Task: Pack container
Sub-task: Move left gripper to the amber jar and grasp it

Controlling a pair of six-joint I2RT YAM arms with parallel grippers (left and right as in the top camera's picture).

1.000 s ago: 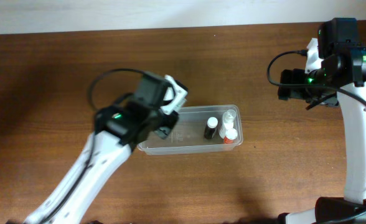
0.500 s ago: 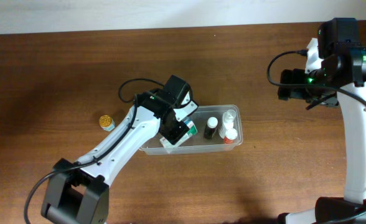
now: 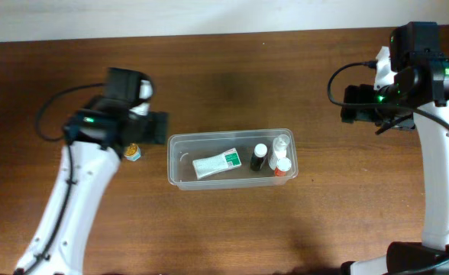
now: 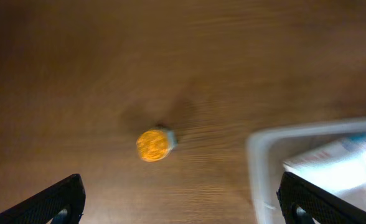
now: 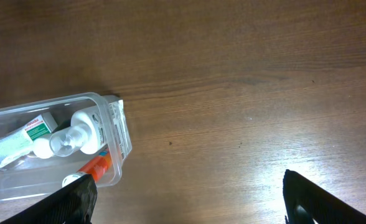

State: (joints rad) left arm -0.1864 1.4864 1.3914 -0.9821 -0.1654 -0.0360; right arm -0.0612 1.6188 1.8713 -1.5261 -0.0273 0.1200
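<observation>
The container (image 3: 230, 134) sits mid-table. The left gripper (image 4: 182, 208), fingers wide apart, has swung out of it since half a second ago and hangs over the orange-capped bottle (image 4: 153, 144) just beside it. The white-green box (image 3: 217, 163) now lies inside. The right gripper (image 5: 189, 202), also spread, hangs well off to the right.

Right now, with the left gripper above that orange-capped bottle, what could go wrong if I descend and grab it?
1. In the left wrist view, one finger of the open left gripper hangs over the container rim; a straight descent could strike or shove it.
2. The orange-capped bottle sits off-centre between the fingers, so closing may tip it rather than grip it.
</observation>
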